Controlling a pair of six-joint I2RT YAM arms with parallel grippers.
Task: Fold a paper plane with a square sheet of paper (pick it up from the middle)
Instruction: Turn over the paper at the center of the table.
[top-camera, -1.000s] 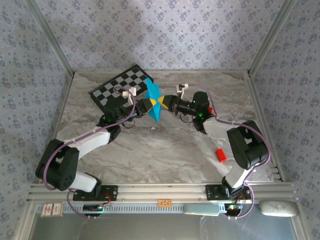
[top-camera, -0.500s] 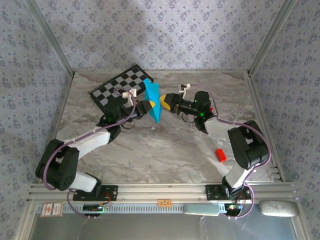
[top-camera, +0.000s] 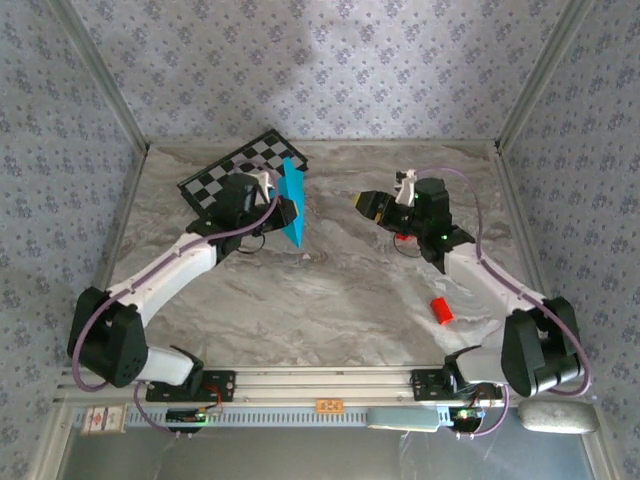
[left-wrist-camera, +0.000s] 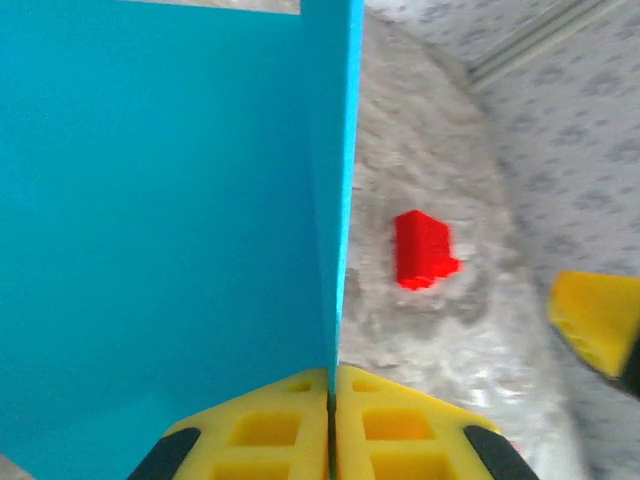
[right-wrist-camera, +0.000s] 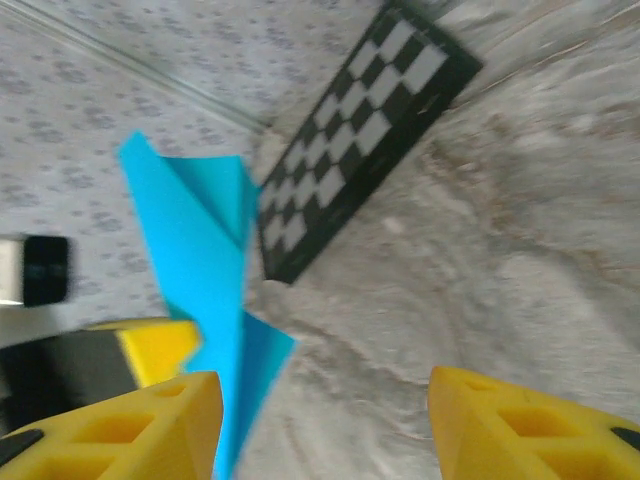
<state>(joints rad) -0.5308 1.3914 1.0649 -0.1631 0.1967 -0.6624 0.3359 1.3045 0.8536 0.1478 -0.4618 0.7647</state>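
The cyan sheet of paper (top-camera: 292, 200), folded into a slim pointed shape, stands on edge above the table just right of the checkered board. My left gripper (top-camera: 281, 213) is shut on its lower edge. In the left wrist view the yellow pads (left-wrist-camera: 290, 430) pinch the fold, and the paper (left-wrist-camera: 170, 220) covers the left half. My right gripper (top-camera: 362, 204) hangs open well to the right of the paper, touching nothing. In the right wrist view the paper (right-wrist-camera: 200, 260) rises at the left, beyond my right gripper (right-wrist-camera: 320, 430), whose fingers stand wide apart.
The black-and-white checkered board (top-camera: 240, 170) lies at the back left, also seen as the board (right-wrist-camera: 350, 150). One red block (top-camera: 441, 310) lies near the right front. Another red block (left-wrist-camera: 422, 248) lies on the marble under the right arm. Patterned walls close three sides.
My right gripper opened, let go of the paper and drew back to the right. My left gripper closed on the paper and carried it slightly left toward the board.
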